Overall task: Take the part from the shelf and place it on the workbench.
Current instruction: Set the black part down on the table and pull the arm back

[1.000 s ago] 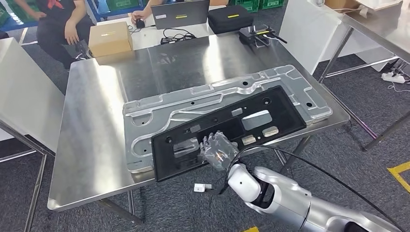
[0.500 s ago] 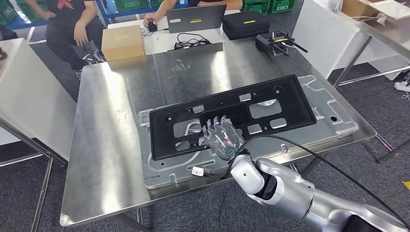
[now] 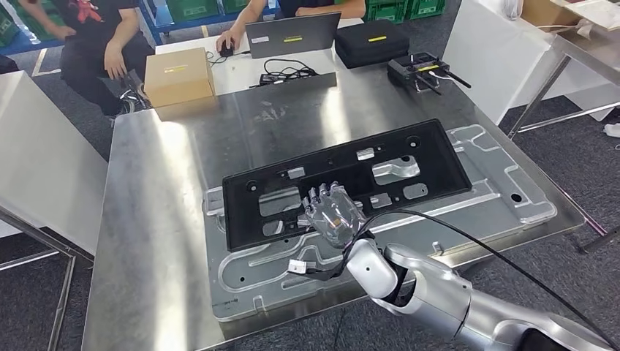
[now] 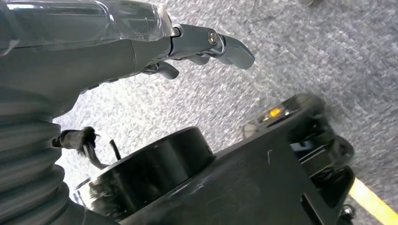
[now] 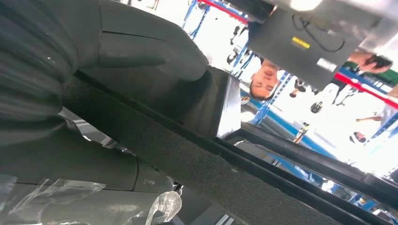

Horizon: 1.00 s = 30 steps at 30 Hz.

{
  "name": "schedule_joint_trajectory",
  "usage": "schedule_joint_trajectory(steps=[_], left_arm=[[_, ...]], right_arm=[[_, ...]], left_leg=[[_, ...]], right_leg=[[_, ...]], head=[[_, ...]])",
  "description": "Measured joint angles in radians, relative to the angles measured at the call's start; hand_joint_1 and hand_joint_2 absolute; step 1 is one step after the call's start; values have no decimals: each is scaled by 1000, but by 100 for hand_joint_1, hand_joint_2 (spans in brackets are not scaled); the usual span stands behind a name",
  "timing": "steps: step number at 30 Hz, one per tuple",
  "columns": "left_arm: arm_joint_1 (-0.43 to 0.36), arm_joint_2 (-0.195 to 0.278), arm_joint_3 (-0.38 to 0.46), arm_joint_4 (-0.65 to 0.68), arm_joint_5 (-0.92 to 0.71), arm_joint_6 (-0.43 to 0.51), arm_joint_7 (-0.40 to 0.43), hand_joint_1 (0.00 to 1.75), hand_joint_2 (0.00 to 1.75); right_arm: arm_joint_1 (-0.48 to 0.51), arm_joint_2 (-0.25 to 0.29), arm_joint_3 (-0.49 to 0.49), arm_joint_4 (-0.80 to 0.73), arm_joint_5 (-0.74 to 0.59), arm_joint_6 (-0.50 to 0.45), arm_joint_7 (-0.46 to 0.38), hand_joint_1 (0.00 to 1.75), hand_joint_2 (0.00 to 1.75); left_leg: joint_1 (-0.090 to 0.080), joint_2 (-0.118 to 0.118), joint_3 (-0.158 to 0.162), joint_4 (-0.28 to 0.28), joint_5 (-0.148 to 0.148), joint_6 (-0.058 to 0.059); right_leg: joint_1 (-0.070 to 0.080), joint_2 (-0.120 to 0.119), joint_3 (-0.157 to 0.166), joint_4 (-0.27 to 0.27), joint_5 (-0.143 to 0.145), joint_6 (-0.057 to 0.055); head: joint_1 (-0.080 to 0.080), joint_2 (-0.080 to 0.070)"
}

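The right robot hand [image 3: 333, 212] grips the near long edge of the black part [image 3: 343, 179]. The right wrist view shows its fingers over the part's rim and the thumb beneath. The part lies across the grey moulded plate [image 3: 468, 194] on the worktop [image 3: 146, 219], whether resting flat or held just above it I cannot tell.

The left robot hand [image 4: 141, 42] hangs over the floor with fingers loosely apart, holding nothing.

Risks, as I judge them:
- The grip sits on one edge, left of the part's middle, so the far end could sag or swing and knock the plate.
- The plate's near edge lies close to the worktop's edge; a push from the part could slide it off.
- The thumb under the rim may catch in a cut-out on release and drag the part askew.
- The cable [image 3: 468, 234] near the wrist could snag the plate's corner.
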Motion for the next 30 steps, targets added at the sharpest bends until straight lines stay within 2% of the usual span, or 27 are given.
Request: schedule_joint_trajectory(steps=[1,2,3,7,11,15,20,30], left_arm=[[0,0,0,0,-2,0,0,0,175],[-1,1,0,0,-6,0,-2,0,175],[-2,1,0,0,-10,0,-3,0,175],[-3,1,0,0,-25,1,-30,0,175],[-2,1,-6,0,-47,0,-52,0,175],[-3,1,-12,0,-52,8,-53,0,175],[-2,2,-15,0,-45,3,-59,0,175],[-1,3,-15,0,-36,-10,-53,0,175]], right_arm=[[2,1,-2,1,0,-1,-3,175,175],[5,1,-4,2,0,-2,-7,175,175],[8,2,-6,2,0,-3,-11,175,175],[19,2,-15,4,0,-3,-25,175,175],[31,0,-30,4,0,7,-36,0,0],[41,-1,-42,4,0,12,-40,0,0],[52,-2,-58,4,0,22,-50,0,0],[69,-2,-83,3,1,34,-53,0,0]], left_leg=[[-4,2,6,-23,8,6],[-8,2,11,-29,2,13],[-8,0,15,-34,6,14],[-5,-7,16,-36,9,9],[-5,-14,16,-36,4,16],[-8,-13,15,-36,2,20],[-8,-12,17,-36,4,24],[1,-12,23,-37,7,23]], right_leg=[[0,0,4,-2,-5,6],[0,1,7,-2,-9,12],[0,0,8,-1,-12,14],[3,-1,12,-1,-10,1],[3,-2,15,-7,-7,-1],[2,-5,23,-23,-14,5],[2,-5,25,-25,-12,21],[7,-5,30,-24,-12,22]], head=[[0,0],[0,0],[0,0],[1,0],[1,0],[1,0],[1,0],[1,0]])
